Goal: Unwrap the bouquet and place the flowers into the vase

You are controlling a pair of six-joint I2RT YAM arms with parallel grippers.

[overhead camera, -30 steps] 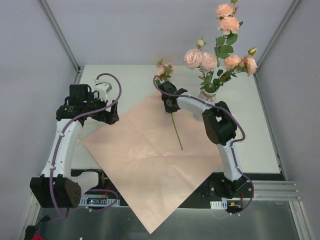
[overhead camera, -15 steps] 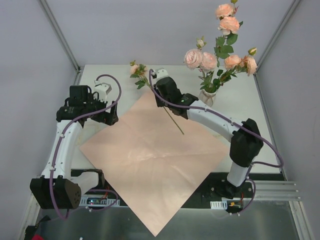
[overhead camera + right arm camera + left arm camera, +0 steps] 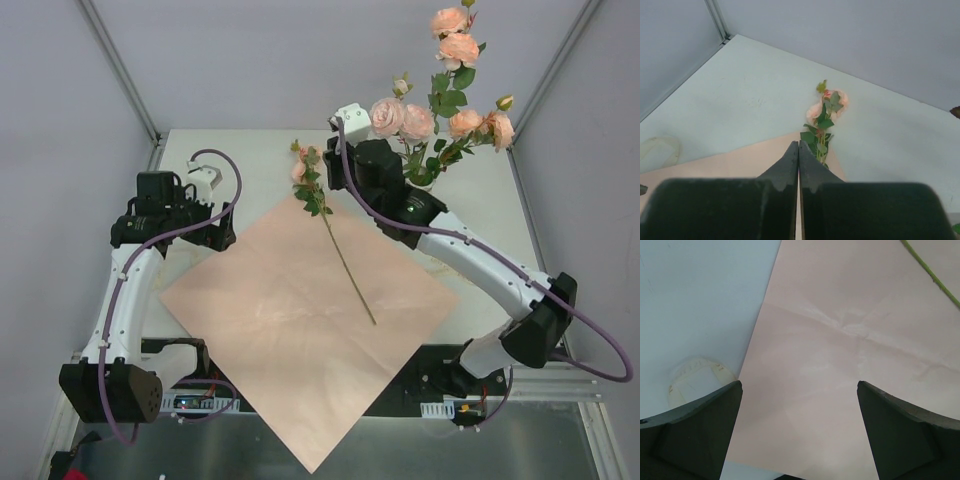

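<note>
Evidently well advanced. Found the wrapping off and the paper sheet (image 3: 290,330) spread flat and unfolded, with no bloom inside it. Found most of the flowers (image 3: 415,120) standing upright in the vase (image 3: 424,190), just beyond the far right edge of the paper sheet, the vase itself largely masked by the right arm. Counted one rose stem (image 3: 316,198) outside the vase: laid slantwise over the far half of the paper sheet, bloom and leaves past its far corner, cut end over its inner area, right of centre. Judged as outstanding: getting this single stem into the vase; nothing else seen to do. Found the right gripper (image 3: 330,178) over the far corner of the paper sheet, fingers pressed fully together with no gap. From the right wrist view, traced the stem to just beside the fingertips and lost it beneath them; could not tell whether pinched or merely alongside. Found the left gripper (image 3: 215,235) above the left corner of the paper sheet, spread to full width, holding nothing and apparently clear of the sheet. Noted a pale ribbon coil (image 3: 695,375) on the table (image 3: 500,250), just off the left edge of the paper sheet.
</note>
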